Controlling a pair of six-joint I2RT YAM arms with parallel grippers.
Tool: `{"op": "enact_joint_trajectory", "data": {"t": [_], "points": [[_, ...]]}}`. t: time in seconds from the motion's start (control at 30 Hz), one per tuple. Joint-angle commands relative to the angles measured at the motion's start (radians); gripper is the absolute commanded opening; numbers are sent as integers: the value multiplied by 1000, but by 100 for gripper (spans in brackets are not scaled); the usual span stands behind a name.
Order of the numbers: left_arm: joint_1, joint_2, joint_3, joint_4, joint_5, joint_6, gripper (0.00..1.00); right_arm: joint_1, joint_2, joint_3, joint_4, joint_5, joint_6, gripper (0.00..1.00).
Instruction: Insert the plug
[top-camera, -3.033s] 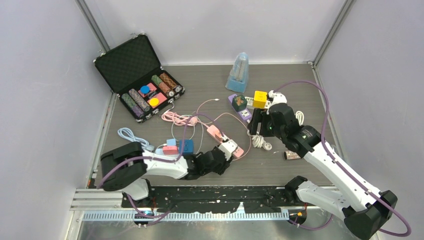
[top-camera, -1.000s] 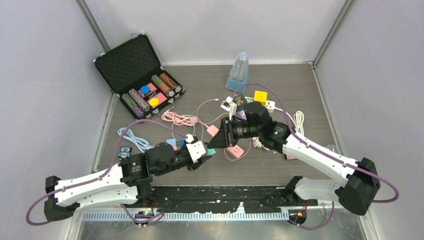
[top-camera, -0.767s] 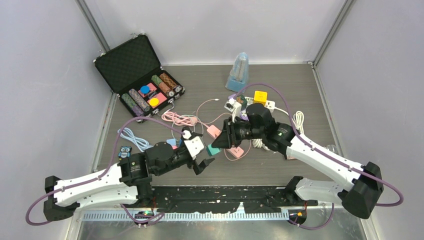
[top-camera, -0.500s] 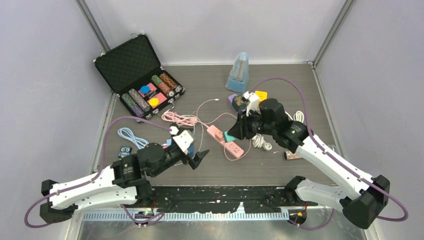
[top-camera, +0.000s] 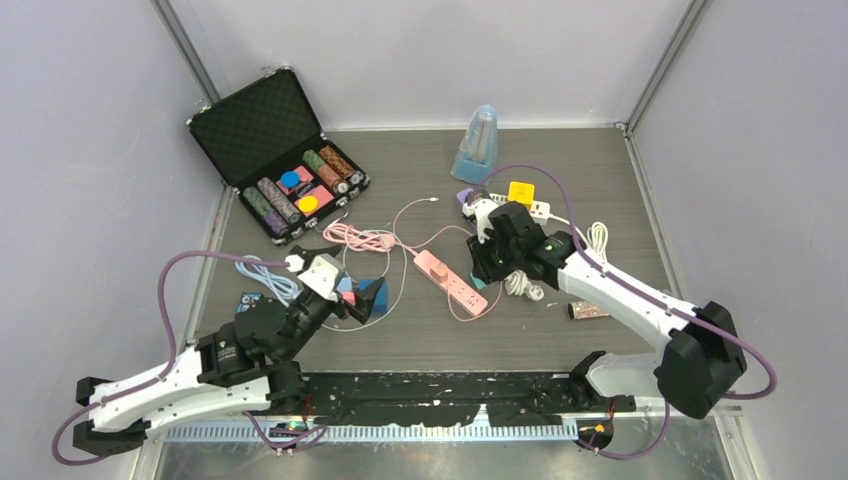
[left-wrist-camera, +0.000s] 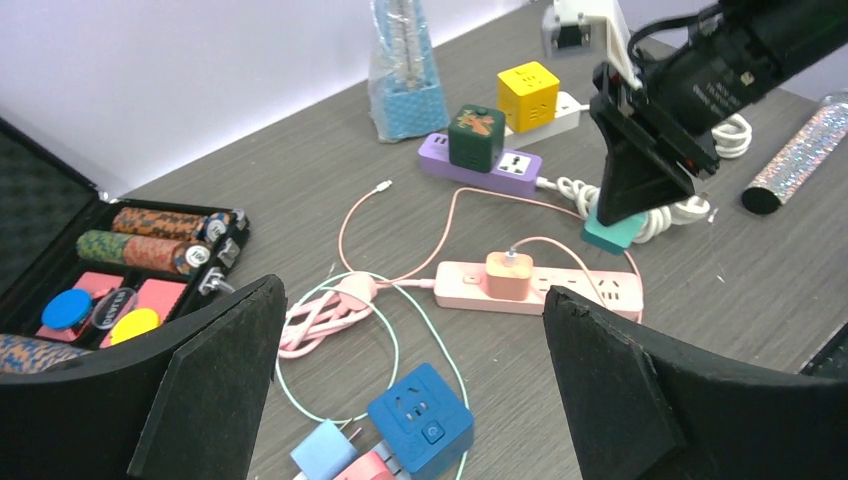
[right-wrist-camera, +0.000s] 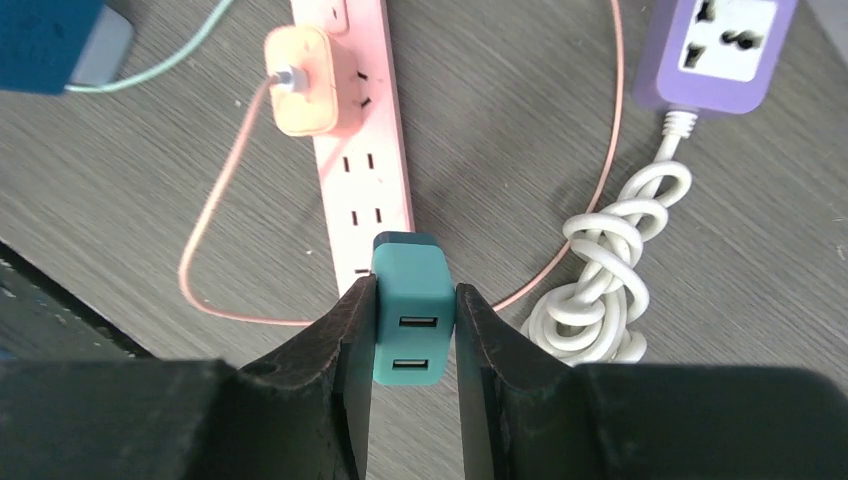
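Tabletop strip (right-wrist-camera: 372, 170) now sits clear of plug (right-wrist-camera: 413, 312) in right tool (right-wrist-camera: 413, 290).

Three power strips: pink (top-camera: 460, 290), purple (left-wrist-camera: 515, 165), white (top-camera: 541, 210). Three cube sockets: blue (left-wrist-camera: 420, 425), green (left-wrist-camera: 475, 138), yellow (left-wrist-camera: 528, 92). One chip case (top-camera: 255, 125), upper left.

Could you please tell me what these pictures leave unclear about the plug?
- Right wrist: the teal plug hides its prongs and the socket under it in the pink strip.
- Top external: the right tool mostly covers the plug.
- Left wrist: fingers of the left tool block the lower corners.
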Motion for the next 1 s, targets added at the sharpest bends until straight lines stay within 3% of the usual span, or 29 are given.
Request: {"op": "enact_joint_trajectory", "data": {"t": [0.0, 0.3, 0.57, 0.97], "points": [[-3, -46, -22, 56, -75, 30, 100, 8, 53, -6, 66, 32, -62, 6], [-3, -104, -40, 57, -85, 18, 99, 38, 110, 16, 35, -59, -83, 6], [-2, -93, -33, 45, -83, 14, 100, 40, 195, 105, -123, -77, -72, 6], [-2, -93, -42, 43, -84, 11, 100, 40, 168, 148, -167, -81, -44, 6]]}}
